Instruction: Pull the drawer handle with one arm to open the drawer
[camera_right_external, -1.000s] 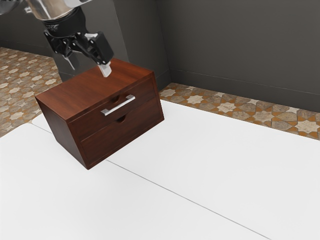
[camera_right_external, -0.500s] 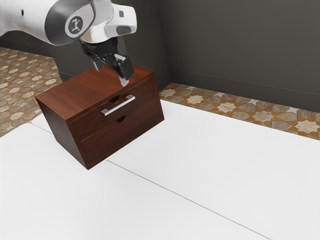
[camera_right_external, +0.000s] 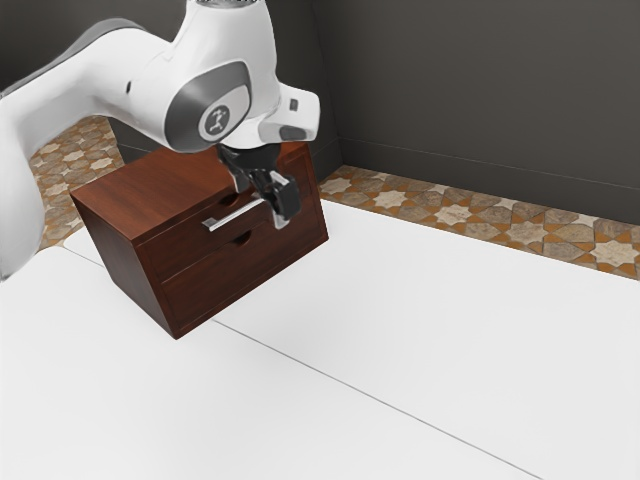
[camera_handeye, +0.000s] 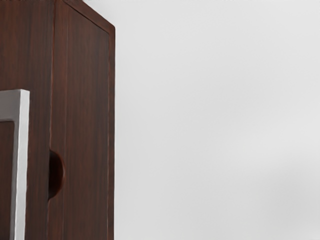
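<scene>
Drawer handle (camera_right_external: 232, 213), a silver bar, sits across the upper drawer (camera_right_external: 290, 178) of the dark wooden cabinet (camera_right_external: 150, 190), which stands on the white table (camera_right_external: 450, 330) toward the exterior view's left, and that drawer front looks flush with the one below it. The black gripper (camera_right_external: 283, 203) hangs from the white arm (camera_right_external: 150, 80) right at the bar's end nearer the exterior view's right, but I cannot tell whether it is open, closed or gripping anything. Up close in the wrist view, the handle (camera_handeye: 17, 165) runs along the wood just beside a rounded notch (camera_handeye: 56, 175).
</scene>
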